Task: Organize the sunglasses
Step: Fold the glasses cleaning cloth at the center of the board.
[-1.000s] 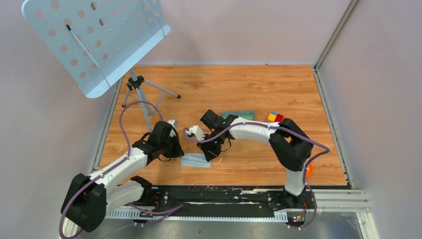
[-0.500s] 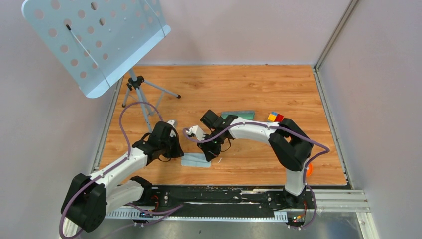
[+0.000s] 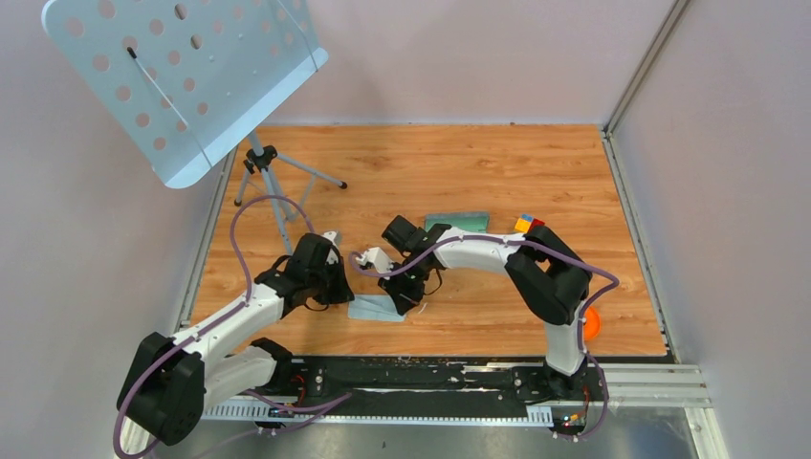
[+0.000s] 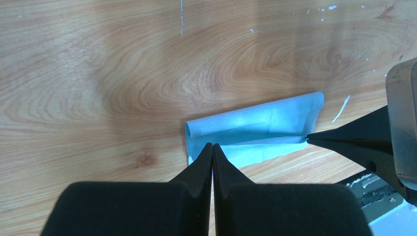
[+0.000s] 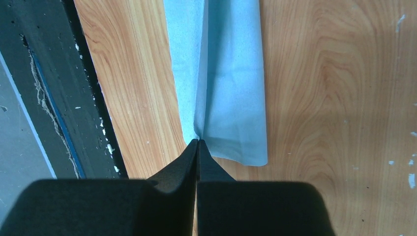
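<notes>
Blue-grey cloth | left gripper, right gripper pinch opposite ends | sunglasses unseen

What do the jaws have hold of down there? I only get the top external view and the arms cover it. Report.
Observer: In the left wrist view the left jaws are shut, tips pinched on one end of the pale blue cloth.
Operator: Now the right side.
Observer: The right wrist view shows the right jaws shut too, pinching the cloth's raised crease at its other end.
Operator: Check for the sunglasses.
Observer: Neither wrist view shows them; under the jaws there is the folded cloth lying on the wooden table.
</notes>
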Tool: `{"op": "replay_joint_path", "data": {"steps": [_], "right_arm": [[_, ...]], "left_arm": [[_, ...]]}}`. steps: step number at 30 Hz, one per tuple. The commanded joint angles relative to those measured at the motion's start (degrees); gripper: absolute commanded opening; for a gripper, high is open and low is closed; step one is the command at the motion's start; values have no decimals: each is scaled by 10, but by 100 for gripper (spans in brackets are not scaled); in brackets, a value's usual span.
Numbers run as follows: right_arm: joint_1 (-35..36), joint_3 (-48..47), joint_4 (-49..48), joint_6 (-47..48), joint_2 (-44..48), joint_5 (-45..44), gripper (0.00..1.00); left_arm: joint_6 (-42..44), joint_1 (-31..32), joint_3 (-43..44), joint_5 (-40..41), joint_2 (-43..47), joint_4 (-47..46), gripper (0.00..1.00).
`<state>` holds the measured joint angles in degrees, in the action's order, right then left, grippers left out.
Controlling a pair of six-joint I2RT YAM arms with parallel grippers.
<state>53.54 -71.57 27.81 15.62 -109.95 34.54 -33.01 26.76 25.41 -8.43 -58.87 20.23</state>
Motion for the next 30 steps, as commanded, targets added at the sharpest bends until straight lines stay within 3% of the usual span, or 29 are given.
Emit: {"op": "replay_joint_path", "data": {"steps": [1, 15, 30], "right_arm": [[11, -13, 28, 9, -8, 5, 0], [15, -23, 29, 10, 2, 3, 0], [15, -32, 37, 22, 4, -29, 0]], "left_arm": [[3, 2, 2, 4, -2, 4, 0], [-10, 2, -7, 40, 48, 15, 0], [-5, 2, -6, 16, -6, 4, 0]]}}
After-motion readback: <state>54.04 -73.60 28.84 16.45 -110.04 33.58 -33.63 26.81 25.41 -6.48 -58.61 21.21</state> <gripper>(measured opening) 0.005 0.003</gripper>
